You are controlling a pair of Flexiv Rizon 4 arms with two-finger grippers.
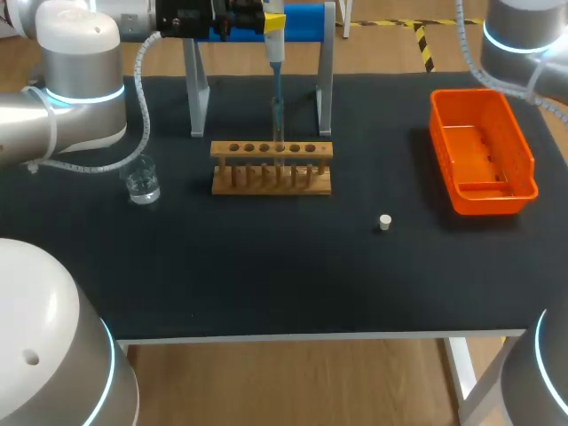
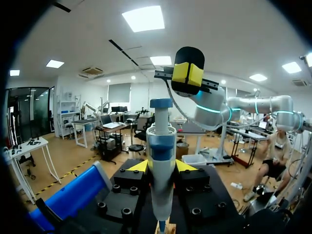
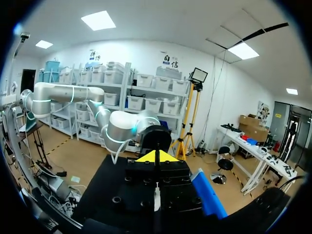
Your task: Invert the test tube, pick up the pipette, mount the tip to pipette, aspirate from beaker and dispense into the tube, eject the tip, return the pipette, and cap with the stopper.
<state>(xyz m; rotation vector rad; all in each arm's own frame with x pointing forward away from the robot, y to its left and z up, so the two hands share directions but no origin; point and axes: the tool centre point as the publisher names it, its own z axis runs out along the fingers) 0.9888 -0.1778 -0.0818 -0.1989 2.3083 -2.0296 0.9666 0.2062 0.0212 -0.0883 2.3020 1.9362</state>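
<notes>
On the bench (image 1: 266,284) the white stopper (image 1: 384,222) lies nearest, with the glass beaker (image 1: 142,183) farther back at the left and the orange bin (image 1: 484,151) at the right. Between them stands the wooden rack (image 1: 272,167). Above it the left gripper (image 2: 161,168) clamps the upright pipette (image 1: 275,53), whose tip (image 1: 277,120) reaches into the test tube's top. The right gripper (image 3: 157,157) is pressed closed on nothing.

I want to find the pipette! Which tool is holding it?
The left tool grips the pipette between its yellow tips; the right tool holds nothing.
</notes>
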